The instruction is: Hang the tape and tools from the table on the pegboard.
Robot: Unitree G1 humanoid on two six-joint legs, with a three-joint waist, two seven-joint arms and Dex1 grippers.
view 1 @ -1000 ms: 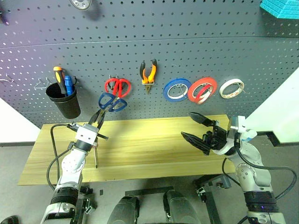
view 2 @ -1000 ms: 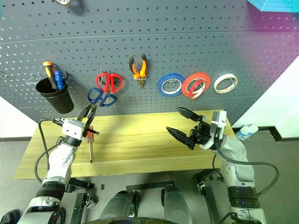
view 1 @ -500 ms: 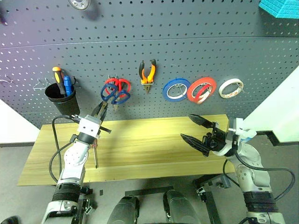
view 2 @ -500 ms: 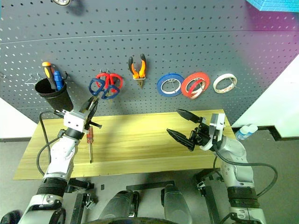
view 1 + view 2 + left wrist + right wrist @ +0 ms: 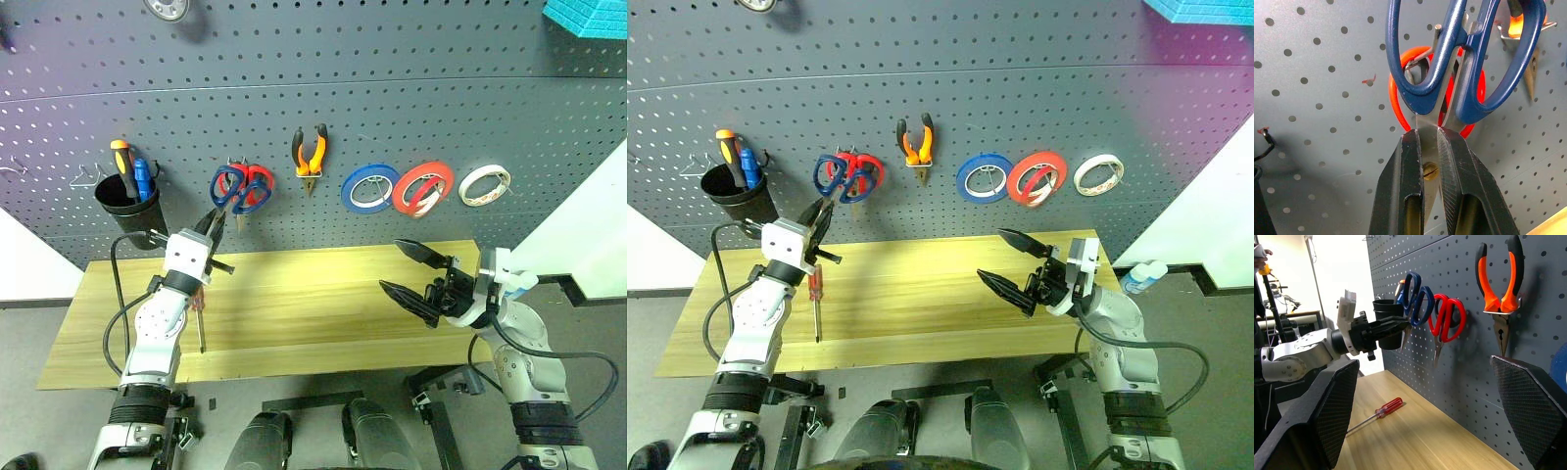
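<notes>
I keep the right gripper [image 5: 413, 270] fully spread and empty over the 4 o'clock end of the table [image 5: 313, 333], parked clear so that it does not crowd the working arm. At 9 o'clock the left gripper [image 5: 1426, 147] is clenched on the blades of the blue-handled scissors [image 5: 226, 186], handles leading, so that the finger loops can slide over a hook. Those loops now overlap the red scissors [image 5: 257, 185] already hanging on the pegboard [image 5: 411, 108]; I cannot tell whether they have caught the hook. The screwdriver [image 5: 199, 315] lies on the light wood planks near 8 o'clock, my judgement being that it goes next. Farther back, the pliers [image 5: 311, 152] hang at 12 o'clock, and the red tape ring [image 5: 423, 189] at 2 o'clock, between a blue roll [image 5: 370, 188] and a white one [image 5: 486, 185].
</notes>
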